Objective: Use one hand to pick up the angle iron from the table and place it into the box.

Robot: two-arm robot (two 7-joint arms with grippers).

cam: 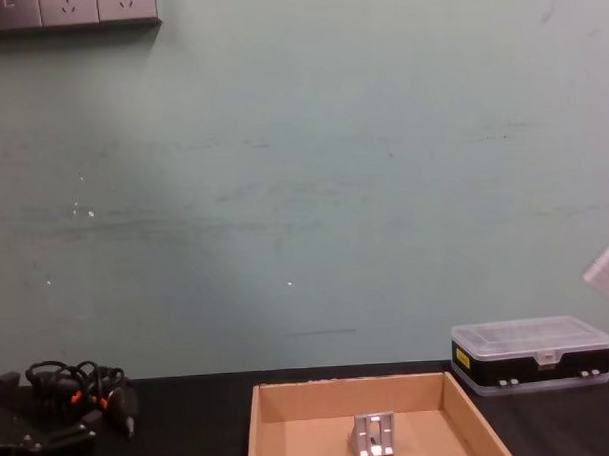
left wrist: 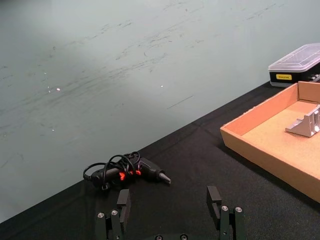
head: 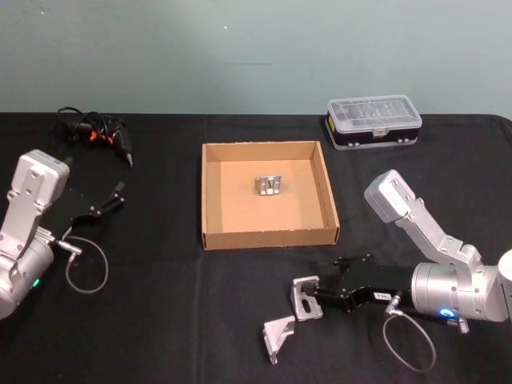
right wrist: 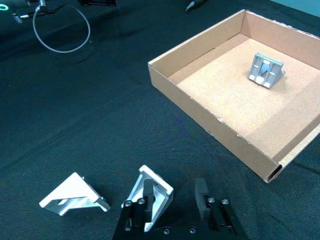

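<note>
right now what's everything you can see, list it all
table: one, black, under everything
box: one, tan cardboard, no lid, middle of the table
brackets: three, silver; one inside the box, two on the table in front of the box, one at the right hand's fingers and one nearer the robot
case: one, black with a clear lid, behind the box on the right
glue gun: one, black with red bits, back left of the table
left hand: one, black, open, left of the box
right hand: one, black, half open, low at the near right
</note>
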